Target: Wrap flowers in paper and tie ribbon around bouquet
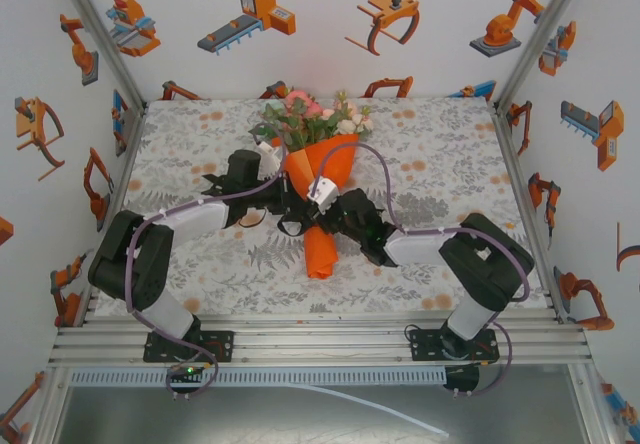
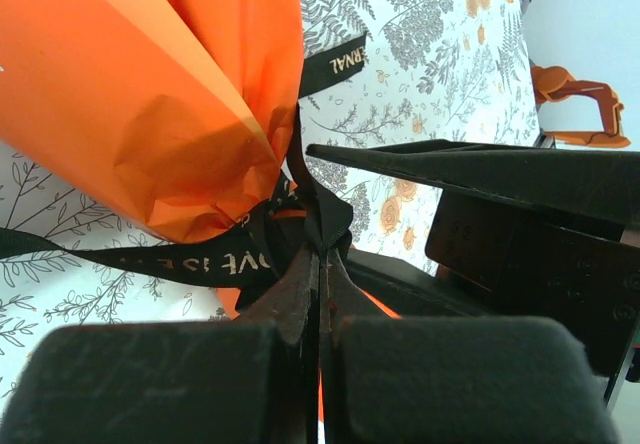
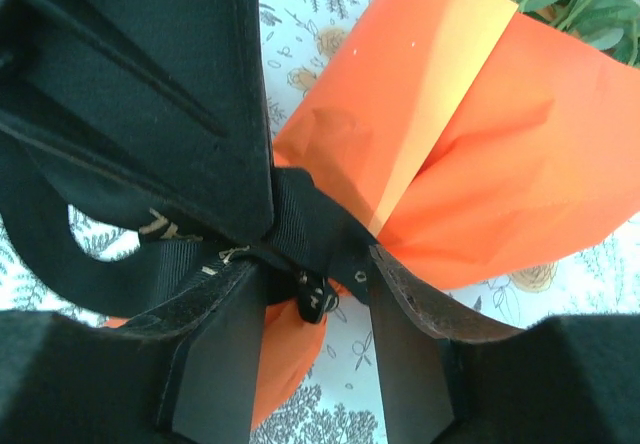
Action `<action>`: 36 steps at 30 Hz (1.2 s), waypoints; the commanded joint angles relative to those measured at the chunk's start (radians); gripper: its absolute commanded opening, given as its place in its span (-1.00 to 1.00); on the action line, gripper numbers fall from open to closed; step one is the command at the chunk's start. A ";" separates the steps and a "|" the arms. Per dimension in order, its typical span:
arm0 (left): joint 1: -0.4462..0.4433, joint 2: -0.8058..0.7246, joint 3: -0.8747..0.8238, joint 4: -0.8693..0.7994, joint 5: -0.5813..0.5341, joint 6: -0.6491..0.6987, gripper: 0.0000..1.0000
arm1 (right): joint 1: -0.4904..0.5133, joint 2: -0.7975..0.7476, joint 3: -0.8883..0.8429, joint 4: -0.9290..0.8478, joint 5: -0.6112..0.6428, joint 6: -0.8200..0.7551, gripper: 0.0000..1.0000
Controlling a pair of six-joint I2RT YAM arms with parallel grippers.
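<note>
My left gripper pinched tight on the ribbon at the bouquet waist, right gripper spread astride the ribbon, its grip I cannot tell, bouquet lying mid-table, blooms far.

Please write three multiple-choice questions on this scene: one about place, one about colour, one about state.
1. Where does the ribbon sit on the bouquet? A round the cone's narrow waist; B round the blooms; C apart from it.
2. What colour is the paper? A blue; B orange; C white.
3. How are the left fingers? A wide apart; B closed on the ribbon; C closed on a stem.
Answers: 1 A: it cinches the cone's waist. 2 B: the sheet is plainly orange. 3 B: they pinch the black band.
</note>
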 commanded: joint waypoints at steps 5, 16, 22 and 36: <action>-0.006 -0.040 -0.006 0.036 0.035 -0.019 -1.00 | -0.009 0.065 0.062 0.068 0.013 -0.002 -0.23; -0.011 -0.050 -0.016 0.081 0.050 -0.049 -0.96 | -0.046 0.074 0.064 0.095 -0.068 0.105 -0.74; -0.006 -0.062 -0.009 0.110 0.024 -0.054 -0.39 | -0.045 0.063 0.037 0.104 -0.089 0.111 -1.00; 0.100 0.085 0.026 0.140 -0.104 -0.048 -0.47 | -0.045 0.045 0.021 0.109 -0.095 0.112 -1.00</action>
